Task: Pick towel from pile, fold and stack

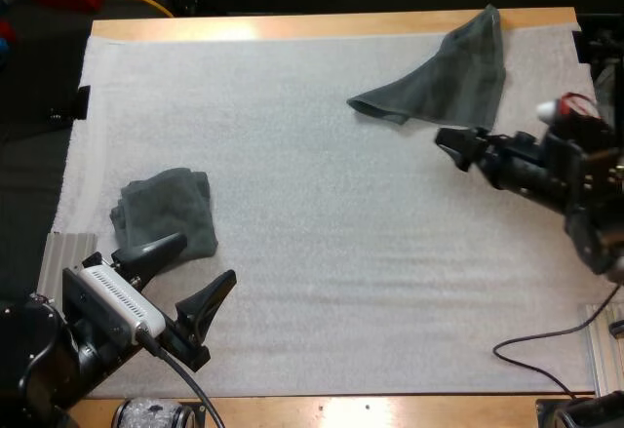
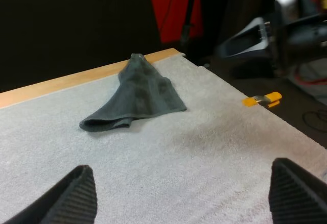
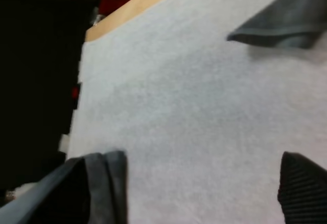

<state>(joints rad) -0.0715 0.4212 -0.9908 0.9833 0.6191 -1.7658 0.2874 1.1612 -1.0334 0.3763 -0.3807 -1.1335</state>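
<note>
Hovering: left gripper [image 1: 205,258] apart, folded towel [image 1: 166,212] just beside | right gripper [image 1: 448,145] apart, crumpled towel [image 1: 444,72] just ahead | prob soft, limp; pinch nearest hem.

High view: placed behind both arms, aimed forward and down, far enough off to take in the whole white mat [image 1: 322,252].
Left wrist view: riding on the left gripper [image 1: 207,255], high over the mat, facing its far right corner.
Right wrist view: riding on the right gripper [image 1: 447,145], facing leftward across the mat.
Shared by all three: crumpled towel [image 1: 444,77].
Shared by high and right wrist views: folded towel [image 1: 166,215].
</note>
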